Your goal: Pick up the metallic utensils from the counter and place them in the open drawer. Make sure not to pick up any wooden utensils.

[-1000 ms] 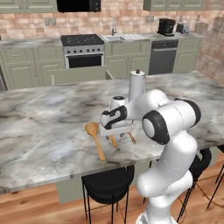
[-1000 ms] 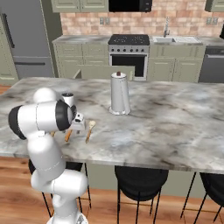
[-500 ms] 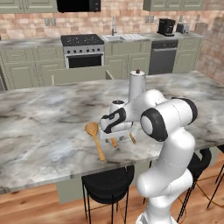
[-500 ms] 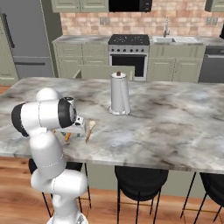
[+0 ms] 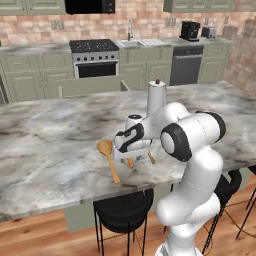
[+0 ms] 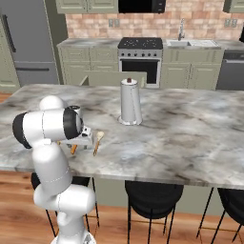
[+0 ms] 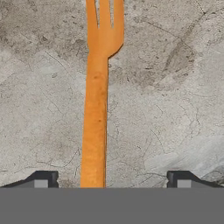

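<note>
Tool (image 7: 109,179) jaws wide apart, nothing held, straddling the orange fork (image 7: 98,100) lying flat on the worktop (image 7: 175,87), near edge. Looks light, rigid, thin, smooth, likely slippery. Pinch mid-handle, across its width, not the tines.

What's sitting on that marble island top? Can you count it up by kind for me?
Tan wooden spoon: 1
Slim orange-brown utensils, partly tucked under the robot's hand: 2 (one, another)
Tall pale paper towel roll: 1
Total: 4
</note>
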Tool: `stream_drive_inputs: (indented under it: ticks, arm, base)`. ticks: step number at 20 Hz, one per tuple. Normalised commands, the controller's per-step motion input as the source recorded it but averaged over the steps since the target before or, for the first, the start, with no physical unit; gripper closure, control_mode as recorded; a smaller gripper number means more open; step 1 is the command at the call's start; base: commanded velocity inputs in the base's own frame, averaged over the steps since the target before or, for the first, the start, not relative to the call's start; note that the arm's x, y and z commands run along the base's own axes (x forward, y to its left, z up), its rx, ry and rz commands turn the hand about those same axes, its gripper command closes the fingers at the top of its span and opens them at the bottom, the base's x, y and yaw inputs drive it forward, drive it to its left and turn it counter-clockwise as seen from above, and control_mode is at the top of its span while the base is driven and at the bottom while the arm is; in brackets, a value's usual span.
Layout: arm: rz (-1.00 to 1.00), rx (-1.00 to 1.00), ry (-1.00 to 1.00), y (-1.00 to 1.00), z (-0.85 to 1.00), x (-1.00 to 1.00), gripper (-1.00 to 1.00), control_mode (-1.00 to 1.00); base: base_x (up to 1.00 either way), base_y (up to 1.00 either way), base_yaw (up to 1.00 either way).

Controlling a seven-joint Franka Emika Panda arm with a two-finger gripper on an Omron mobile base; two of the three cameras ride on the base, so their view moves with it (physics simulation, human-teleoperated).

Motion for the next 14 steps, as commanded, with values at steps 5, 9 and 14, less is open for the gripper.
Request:
stream_drive_inputs:
  ticks: [5, 9, 14]
  arm:
    - [0.0, 0.0, 0.0, 0.0, 0.0, 0.0, 1.0, -1.0]
    - [0.0, 0.0, 0.0, 0.0, 0.0, 0.0, 1.0, -1.0]
    - [0.0, 0.0, 0.0, 0.0, 0.0, 0.0, 1.0, -1.0]
  base:
    - [0.0, 0.0, 0.0]
    - [0.0, 0.0, 0.0]
    - [0.0, 0.0, 0.0]
